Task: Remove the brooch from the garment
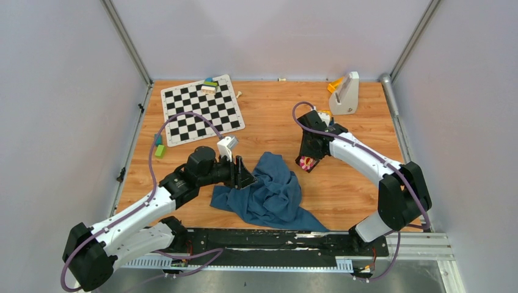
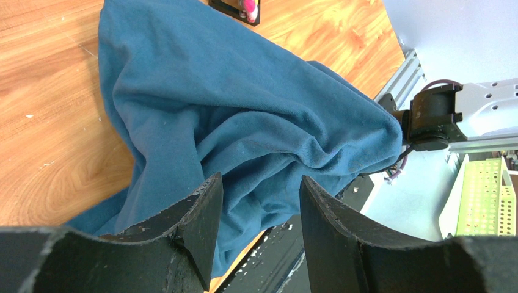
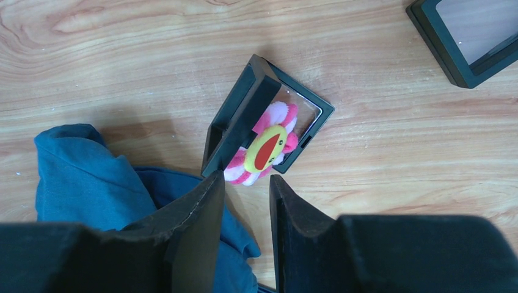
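Brooch [image 3: 265, 150]: small, round, flower-shaped, with pink and white plush petals around a yellow centre that has a red patch. It lies against a black square frame [image 3: 239, 119] that is tipped up on one edge on the wooden table [image 1: 269, 122]. The brooch is not on the cloth.

Right gripper [image 3: 247, 188]: the brooch sits just ahead of its fingertips. The jaws are slightly apart with only bare wood and part of the cloth showing in the gap, so nothing is held. A second black frame [image 3: 465, 38] lies flat, far ahead and to the right of these fingers.

Garment [image 3: 91, 177]: large, soft teal-blue cloth, heaped in many folds. It lies to the left of the right gripper and partly under its left finger. It is close to the tipped frame but apart from it.

Left gripper [image 2: 259, 183]: jaws partly open. The garment's folds fill the view ahead and show through the gap. Cannot tell whether the fingertips touch the cloth. From overhead, this gripper is at the garment's left edge.

A black-and-white chessboard [image 1: 201, 113] lies well beyond the left gripper, at the far left of the table.
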{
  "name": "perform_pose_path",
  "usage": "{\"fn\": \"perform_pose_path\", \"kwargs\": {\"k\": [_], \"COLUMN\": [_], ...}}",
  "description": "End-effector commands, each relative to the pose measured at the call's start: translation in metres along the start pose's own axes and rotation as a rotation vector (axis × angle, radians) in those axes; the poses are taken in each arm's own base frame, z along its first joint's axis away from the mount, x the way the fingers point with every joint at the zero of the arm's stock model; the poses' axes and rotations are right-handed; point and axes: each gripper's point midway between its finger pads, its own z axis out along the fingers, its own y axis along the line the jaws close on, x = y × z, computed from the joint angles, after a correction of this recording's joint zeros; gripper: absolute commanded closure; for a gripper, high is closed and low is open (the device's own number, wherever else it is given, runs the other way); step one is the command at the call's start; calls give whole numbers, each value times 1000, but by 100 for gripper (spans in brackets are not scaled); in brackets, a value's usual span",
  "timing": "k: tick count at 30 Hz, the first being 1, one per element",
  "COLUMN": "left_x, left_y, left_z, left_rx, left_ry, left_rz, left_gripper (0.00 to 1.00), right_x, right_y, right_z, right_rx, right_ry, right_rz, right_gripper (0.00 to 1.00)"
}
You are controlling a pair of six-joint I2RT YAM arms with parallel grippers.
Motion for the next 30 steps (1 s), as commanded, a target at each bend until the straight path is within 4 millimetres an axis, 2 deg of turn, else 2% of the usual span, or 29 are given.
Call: {"fn": "perform_pose_path", "kwargs": {"k": [1,6,11,17,19,22,24,30], "left_x": [-3,-2,-3,-1,-1,-2,-2,-2], "left_y": [-6,-5,-5,-4,-4,-5,-6,-6], "left_z": [-3,-3,-3,-3,-3,-3,-4,-3], "left_rx": [27,25,23,22,21,21,24,23], "left_ry": [-16,-13,-16,-12,-11,-13,-11,-9], "left_rz": [18,16,21,19,18,19,18,18], "left_gripper": [44,43,44,44,44,44,44,44], "right_x": [-3,-2,-5,0,2,4,5,4], "right_y": [2,1,7,1,-3,-8,-9,-6], "right_z": [6,7,-6,-16,-14,-8,-6,-7], "right_rx": [-16,-29,-103,-154,-150,-135,-155,-321], "right_ry": [-7,-12,-59,-98,-103,-113,-125,-182], "right_rz": [-3,-3,6,11,17,36,57,171], "right_gripper": [66,64,63,65,70,91,100,100]}}
